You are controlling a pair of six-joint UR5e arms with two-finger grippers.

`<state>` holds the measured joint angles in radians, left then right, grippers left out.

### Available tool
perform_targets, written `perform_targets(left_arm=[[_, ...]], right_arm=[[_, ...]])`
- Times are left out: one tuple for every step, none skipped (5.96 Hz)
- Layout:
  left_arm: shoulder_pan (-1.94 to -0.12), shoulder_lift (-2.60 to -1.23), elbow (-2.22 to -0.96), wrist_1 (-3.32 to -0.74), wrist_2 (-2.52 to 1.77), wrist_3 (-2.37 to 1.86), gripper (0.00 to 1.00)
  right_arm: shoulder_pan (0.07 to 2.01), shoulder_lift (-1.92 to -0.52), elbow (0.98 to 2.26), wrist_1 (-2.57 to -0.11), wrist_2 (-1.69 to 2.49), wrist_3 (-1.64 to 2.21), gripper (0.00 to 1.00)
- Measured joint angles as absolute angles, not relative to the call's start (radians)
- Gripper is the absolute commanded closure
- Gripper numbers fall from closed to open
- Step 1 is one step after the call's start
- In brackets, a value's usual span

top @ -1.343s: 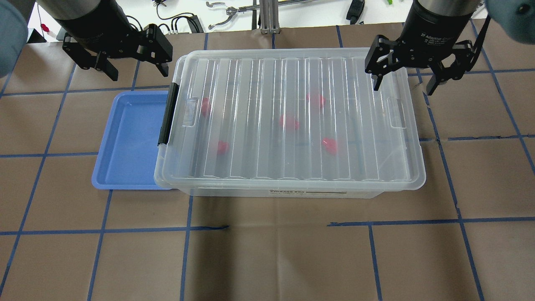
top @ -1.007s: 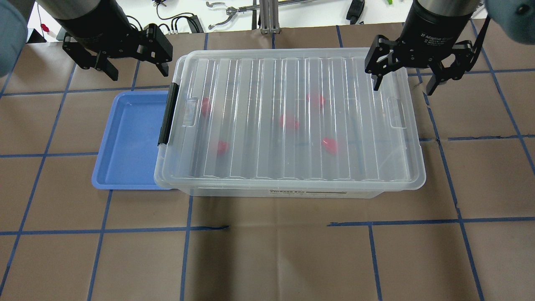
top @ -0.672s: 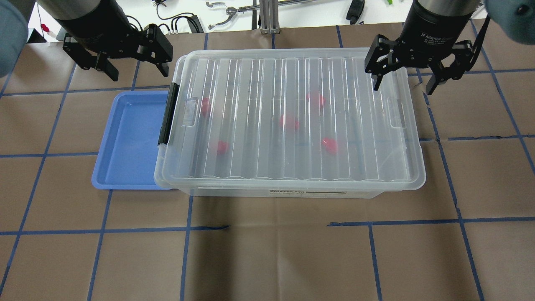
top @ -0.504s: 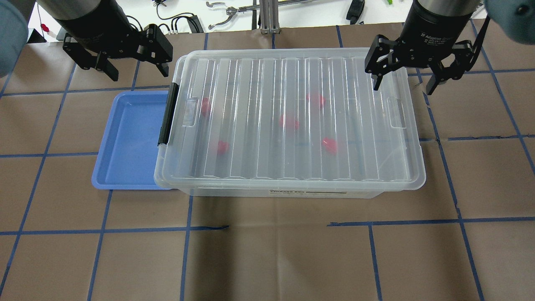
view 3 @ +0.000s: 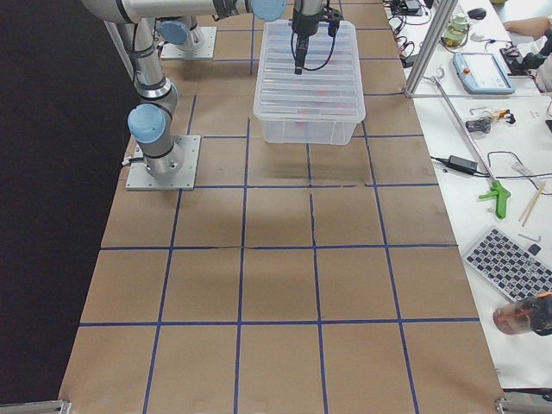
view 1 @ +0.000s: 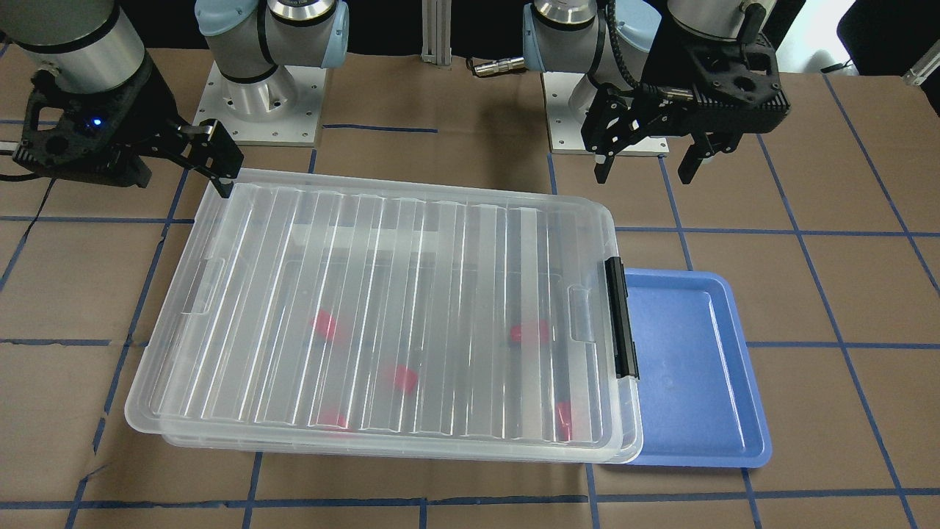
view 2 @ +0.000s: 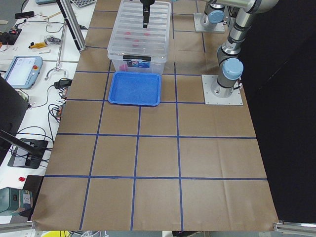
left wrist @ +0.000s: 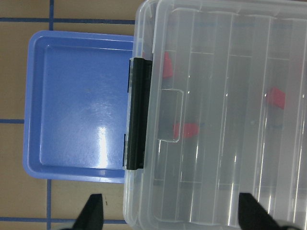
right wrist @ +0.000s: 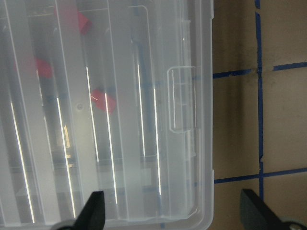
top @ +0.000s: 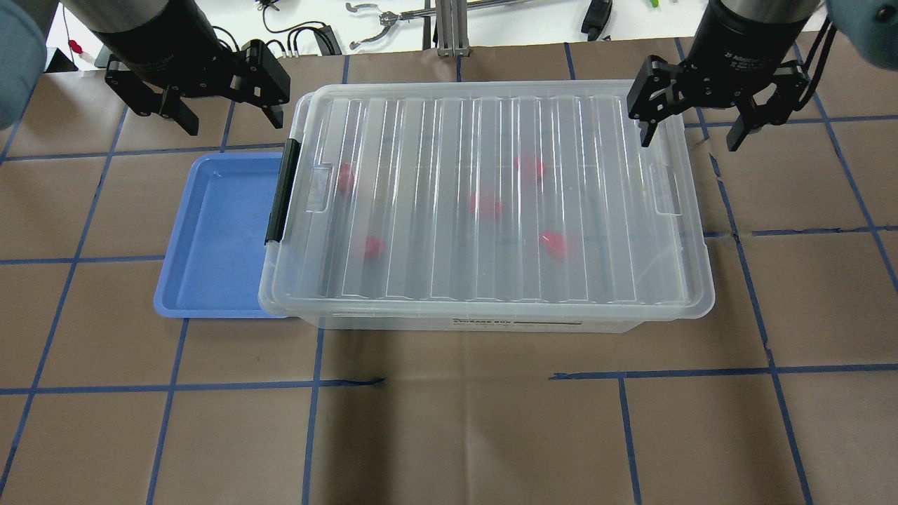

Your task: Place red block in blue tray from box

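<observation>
The clear box [top: 435, 133] stands mid-table with its ribbed lid on and its black latch [top: 280, 193] facing the blue tray [top: 217, 238]. Several red blocks lie inside under the lid, among them one near the latch [top: 345, 178], one in the middle [top: 485, 205] and one toward the front [top: 553, 243]. The tray is empty and its edge sits under the box's rim. My left gripper [top: 233, 124] is open and empty, high over the box's left end. My right gripper [top: 689, 139] is open and empty over the right end.
Brown paper with a blue tape grid [top: 463, 379] covers the table. The arm bases [view 1: 257, 95] stand in front of the box. Benches with tools and cables [view 3: 483, 129] run along the table's far side.
My right gripper has shifted a little to the right and back along the box's right end. The left gripper, box, tray and blocks have not moved.
</observation>
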<state>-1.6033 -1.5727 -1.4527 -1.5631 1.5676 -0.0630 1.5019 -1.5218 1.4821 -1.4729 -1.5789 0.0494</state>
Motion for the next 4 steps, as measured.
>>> perform_targets(left_arm=[[-1.603,-1.573,-1.453,-1.563,1.567,-0.063,0.01],[-1.603,-1.574,-1.453,-1.563,1.566,-0.063,0.01],[-1.603,-1.574,-1.453,-1.563,1.565,-0.063,0.01],[-1.603,-1.574,-1.453,-1.563,1.565,-0.063,0.01]], right_arm=[[1.443,-1.521,1.533,-1.527,-1.576,-0.033,0.0],[1.378,-1.521,1.606,-1.611,-1.575,-0.13,0.0],[1.333,-1.521,1.673,-1.688,-1.575,-0.186,0.0],[1.318,-1.522,1.713,-1.731,-1.574,-0.192,0.0]])
